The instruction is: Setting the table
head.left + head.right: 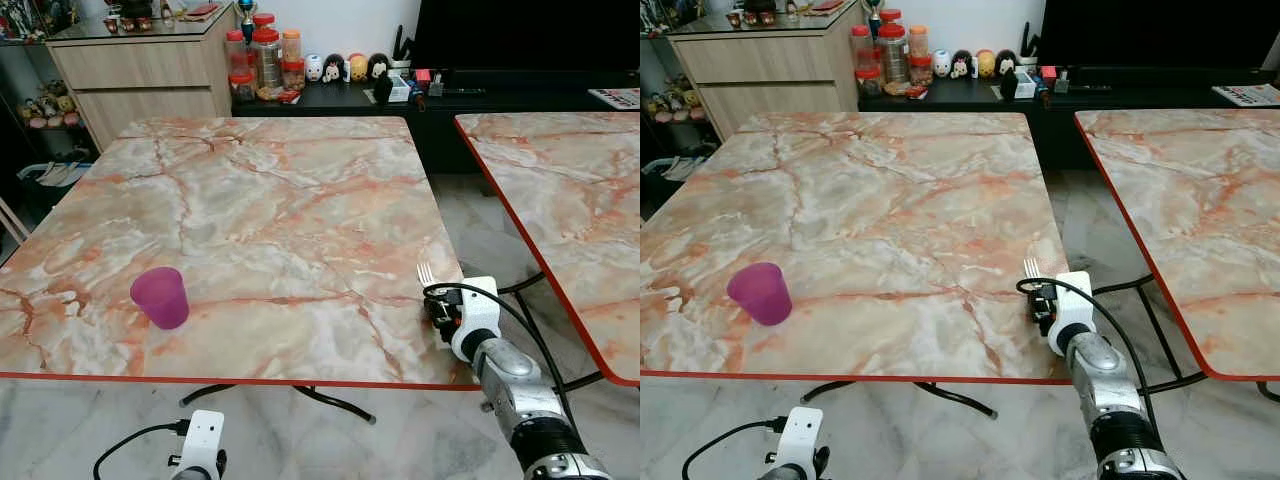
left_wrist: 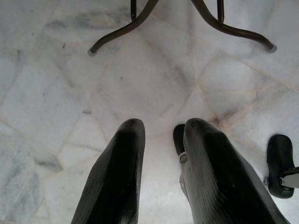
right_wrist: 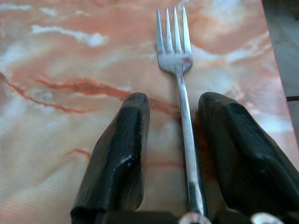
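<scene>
Marble-patterned table (image 1: 270, 210): orange-veined top with a red edge, on dark metal legs over a pale tiled floor (image 2: 70, 93). A second table (image 1: 570, 200) of the same pattern stands apart on the robot's right, across a gap

Wooden drawer cabinet (image 1: 140, 70): against the far wall, beyond the first table's left corner

Dark low console (image 1: 450, 100): along the far wall, carrying red-lidded jars (image 1: 265, 60) and a row of small figurines (image 1: 345, 68)

Right gripper (image 3: 173, 121): low over the first table's near right corner, black fingers (image 3: 117, 158) parted moderately to either side of the fork's handle. The handle runs down the gap, nearer one finger; whether either finger presses on it cannot be told

Left gripper (image 2: 161, 140): hanging below the table edge, pointed at the floor, fingers a narrow gap apart with nothing between them

Purple cup (image 1: 160, 297): upright on the first table, near its front left edge, well apart from the fork

Fork (image 3: 180, 84): silver, lying along the tabletop close to the right edge, tines pointing away from the robot
</scene>
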